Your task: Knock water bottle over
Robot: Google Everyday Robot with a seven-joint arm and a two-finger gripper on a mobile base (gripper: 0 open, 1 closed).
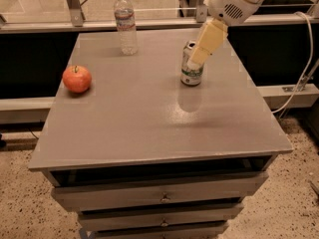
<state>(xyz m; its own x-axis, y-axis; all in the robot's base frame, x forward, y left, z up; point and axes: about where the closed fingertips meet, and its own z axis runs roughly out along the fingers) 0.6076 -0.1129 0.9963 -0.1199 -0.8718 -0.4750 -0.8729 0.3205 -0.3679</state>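
Observation:
The water bottle point(125, 23) stands upright at the back left of the grey table top point(149, 118). It is clear and ribbed, with a white cap and a white-and-red label band. My gripper point(198, 56) hangs from the white arm coming in at the top right. It sits in front of the green-and-white soda can point(190, 69), overlapping the can's top. It is well to the right of the bottle and apart from it.
A red apple point(77, 78) lies near the table's left edge. Drawers point(162, 197) sit under the table top. A white cable point(304, 68) hangs at the right. A metal rail runs behind the table.

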